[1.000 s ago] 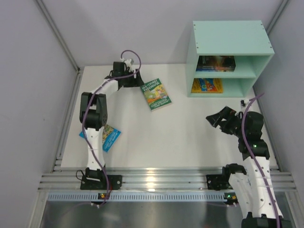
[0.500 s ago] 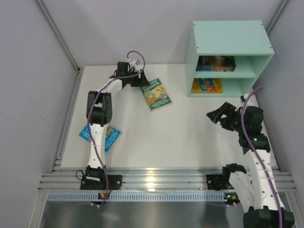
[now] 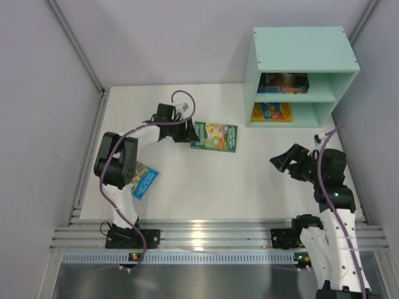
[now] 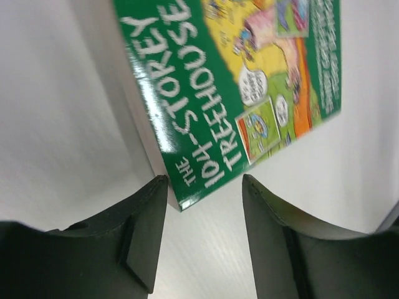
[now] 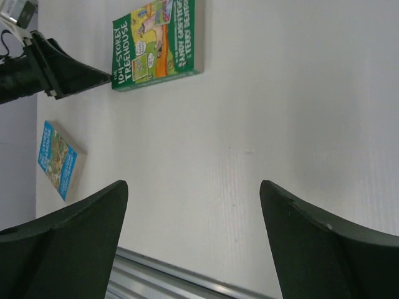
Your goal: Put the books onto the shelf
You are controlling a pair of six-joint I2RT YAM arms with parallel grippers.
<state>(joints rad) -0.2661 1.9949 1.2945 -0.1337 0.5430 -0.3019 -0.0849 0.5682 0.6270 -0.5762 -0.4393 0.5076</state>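
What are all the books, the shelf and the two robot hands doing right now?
green book: flat on the table, cover up, one corner between the fingers of the left gripper.
light blue book: flat on the table, cover up.
shelf: upright.
dark book: lying in the upper compartment.
orange-yellow book: lying in the lower compartment.
left gripper: open.
right gripper: open, empty.

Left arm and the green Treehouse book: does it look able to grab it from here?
Probably yes. The left gripper is open right at the green book, whose near corner sits between its fingers, with nothing in the way. The book lies flat on the table, so the grip may be awkward.
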